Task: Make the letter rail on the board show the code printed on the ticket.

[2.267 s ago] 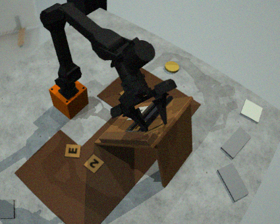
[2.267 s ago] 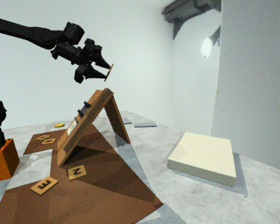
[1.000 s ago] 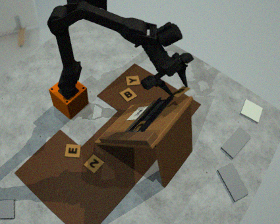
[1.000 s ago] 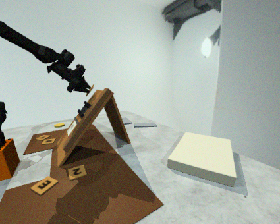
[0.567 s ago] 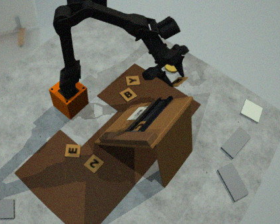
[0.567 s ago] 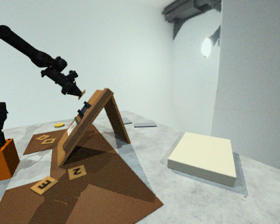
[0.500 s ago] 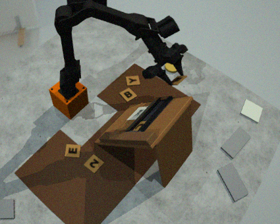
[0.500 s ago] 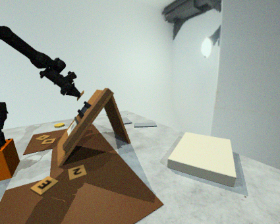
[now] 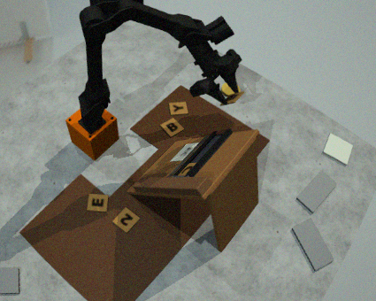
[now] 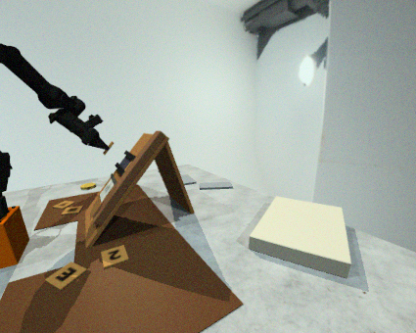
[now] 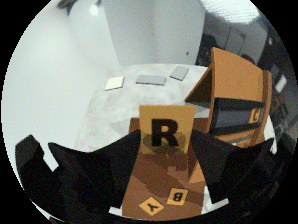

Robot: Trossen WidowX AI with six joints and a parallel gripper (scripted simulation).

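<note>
"What's in your jaws?"

"My black two-fingered gripper [image 9: 231, 97] [image 10: 107, 148] [image 11: 165, 133] is clamped on a square, wood-coloured tile marked R [image 9: 234, 98] [image 10: 110, 147] [image 11: 166, 117]. I'm holding it in the air, apart from the dark letter rail [image 9: 204, 152] [image 10: 125, 162] [image 11: 232, 117]. In the wrist view, the R reads upright."

"And the rail?"

"It's on the slanted face of the brown wooden board [image 9: 228, 157] [image 10: 133, 173] [image 11: 237, 80]. One wood-coloured tile [image 9: 188, 169] [image 11: 255, 116] sits inside, at the end nearer the E tile; I can't read its letter surely. The white printed ticket [image 9: 185, 151] [image 10: 107, 190] is on the board beside the rail, too blurred for me to read."

"Where are the loose tiles?"

"The square wooden Y tile [image 9: 178, 108] [image 10: 63, 205] [image 11: 151, 206] and B tile [image 9: 172, 127] [image 10: 72, 211] [image 11: 177, 196] lie near each other on brown matting on one side of the board. On the other side, I see the square wooden E tile [image 9: 97, 203] [image 10: 67, 275] near another tile [image 9: 126, 219] [image 10: 115, 256], either N or Z."

"Anything by the gripper?"

"From the top, a yellow round object [image 9: 227, 89] shows between my fingers, but the exterior view puts it down on the pale counter [image 9: 275, 221] [image 10: 207, 215]."
</note>
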